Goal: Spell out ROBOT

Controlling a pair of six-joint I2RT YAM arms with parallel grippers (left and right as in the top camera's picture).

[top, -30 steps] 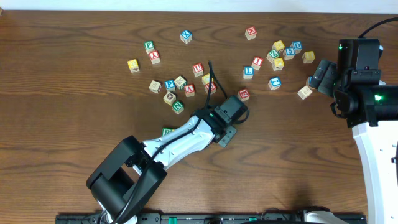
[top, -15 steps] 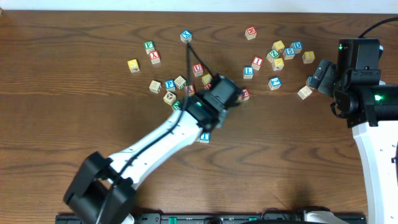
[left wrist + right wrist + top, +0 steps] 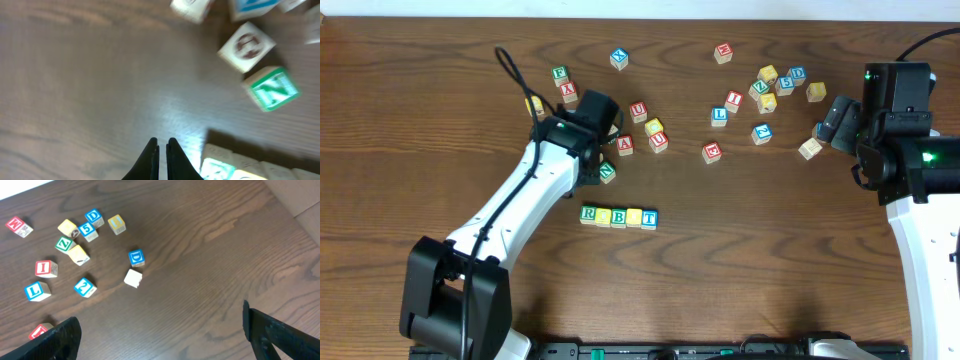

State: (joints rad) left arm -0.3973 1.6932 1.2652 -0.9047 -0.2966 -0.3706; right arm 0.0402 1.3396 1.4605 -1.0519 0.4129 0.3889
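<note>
Five cubes stand in a row on the table: green R (image 3: 588, 214), a yellow-faced cube (image 3: 604, 216), green B (image 3: 619, 216), a second yellow-faced cube (image 3: 634, 216) and blue T (image 3: 649, 217). My left gripper (image 3: 586, 176) hangs above and behind the row's left end, shut and holding nothing. In the left wrist view its fingertips (image 3: 161, 143) almost touch, with the R cube (image 3: 217, 169) at the lower right. My right gripper (image 3: 832, 122) is at the far right, open and holding nothing; in the right wrist view its jaws (image 3: 167, 335) stand wide over bare wood.
Loose cubes lie behind the row: green N (image 3: 607, 172) (image 3: 272, 89), red A (image 3: 626, 145), red U (image 3: 638, 110), red E (image 3: 712, 152). A cluster (image 3: 767, 85) sits near the right arm, including a blue D (image 3: 136, 257) and a plain cube (image 3: 133, 278).
My left arm has swung from the middle of the table to the left and back, uncovering the whole row of five cubes. The right arm has not moved.
</note>
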